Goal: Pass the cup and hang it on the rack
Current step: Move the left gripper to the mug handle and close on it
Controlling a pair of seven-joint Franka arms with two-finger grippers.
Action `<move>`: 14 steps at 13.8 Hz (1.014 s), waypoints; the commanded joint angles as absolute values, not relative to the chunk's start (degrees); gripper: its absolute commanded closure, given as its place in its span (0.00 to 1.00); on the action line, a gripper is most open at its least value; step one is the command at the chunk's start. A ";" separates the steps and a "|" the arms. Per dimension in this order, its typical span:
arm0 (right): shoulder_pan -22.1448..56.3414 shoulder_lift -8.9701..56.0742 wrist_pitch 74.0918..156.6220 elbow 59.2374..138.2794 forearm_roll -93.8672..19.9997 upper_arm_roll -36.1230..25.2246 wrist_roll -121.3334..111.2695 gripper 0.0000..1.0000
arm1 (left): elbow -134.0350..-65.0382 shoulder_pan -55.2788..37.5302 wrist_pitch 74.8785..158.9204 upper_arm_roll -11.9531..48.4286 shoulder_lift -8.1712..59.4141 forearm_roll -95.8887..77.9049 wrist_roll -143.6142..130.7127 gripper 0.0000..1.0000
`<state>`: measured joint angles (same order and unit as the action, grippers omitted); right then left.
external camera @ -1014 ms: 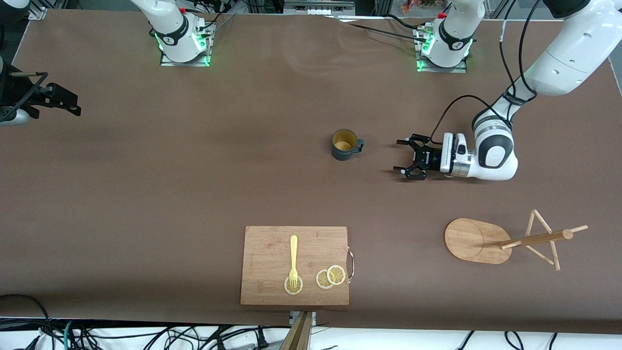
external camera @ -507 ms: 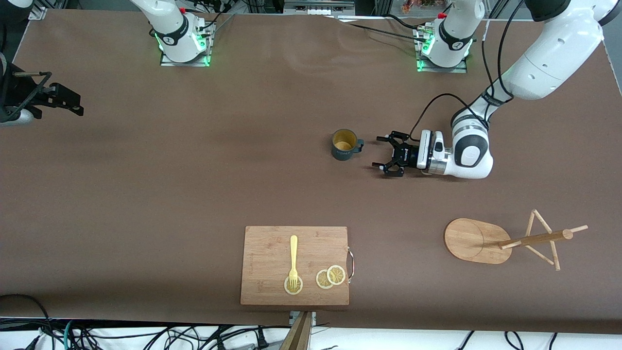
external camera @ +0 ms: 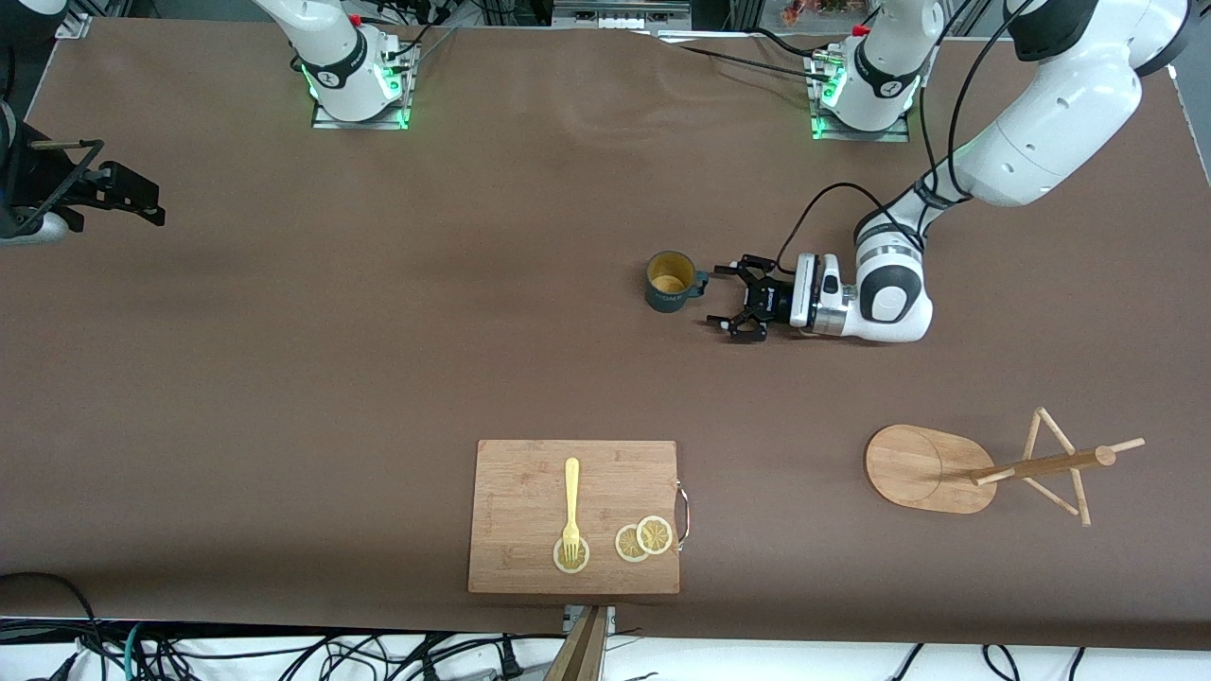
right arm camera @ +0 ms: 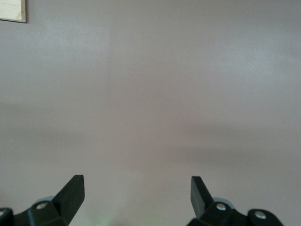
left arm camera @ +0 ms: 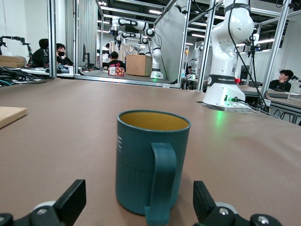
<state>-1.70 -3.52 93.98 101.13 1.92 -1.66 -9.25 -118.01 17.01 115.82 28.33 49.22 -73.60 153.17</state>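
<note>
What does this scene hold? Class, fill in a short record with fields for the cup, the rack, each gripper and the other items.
cup: cup upright on the table, handle toward the left gripper
rack: rack nearer the front camera than the cup, toward the left arm's end, no cup on it
left gripper: left gripper open, low over the table beside the cup's handle, not touching
right gripper: right gripper open, waiting over bare table at the right arm's end
board: board near the front edge, carrying a fork and lemon slices

The brown table [external camera: 284, 378] carries the cup [external camera: 668, 281], cutting board [external camera: 530, 501] and upright rack [external camera: 932, 468].
</note>
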 commanded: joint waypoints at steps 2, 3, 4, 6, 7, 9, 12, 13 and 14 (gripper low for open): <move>-0.79 -3.60 93.51 100.20 0.97 -2.20 -8.53 0.00 | -117.95 15.56 116.10 27.69 49.57 -75.76 155.48 0.00; -0.27 -3.69 93.43 100.11 0.97 -2.20 -8.53 0.00 | -117.95 15.56 116.10 27.69 49.57 -75.76 155.48 0.00; -0.18 -3.69 93.25 100.11 0.97 -2.20 -8.53 0.00 | -117.95 15.56 116.10 27.69 49.57 -75.76 155.48 0.00; -0.18 -3.60 93.16 100.11 0.88 -2.37 -8.53 0.00 | -118.04 15.56 116.10 27.42 49.57 -75.76 155.74 0.10; -0.18 -3.69 93.16 100.11 0.88 -2.37 -8.53 0.00 | -118.04 15.56 116.10 27.42 49.57 -75.85 157.05 0.22; -0.18 -3.69 93.08 100.11 0.88 -2.37 -8.53 0.00 | -118.21 15.56 116.10 27.42 49.57 -76.64 158.20 0.24; -0.18 -3.69 92.99 100.11 0.88 -2.37 -8.53 0.00 | -118.39 15.21 116.10 27.42 49.57 -76.99 158.20 0.24; -0.18 -3.69 92.99 100.11 0.97 -2.29 -8.53 0.00 | -118.56 14.86 116.10 27.42 49.57 -77.51 158.29 0.27; -0.18 -3.69 92.99 100.11 0.88 -2.29 -8.53 0.00 | -118.56 14.68 116.10 27.42 49.57 -77.69 158.38 0.28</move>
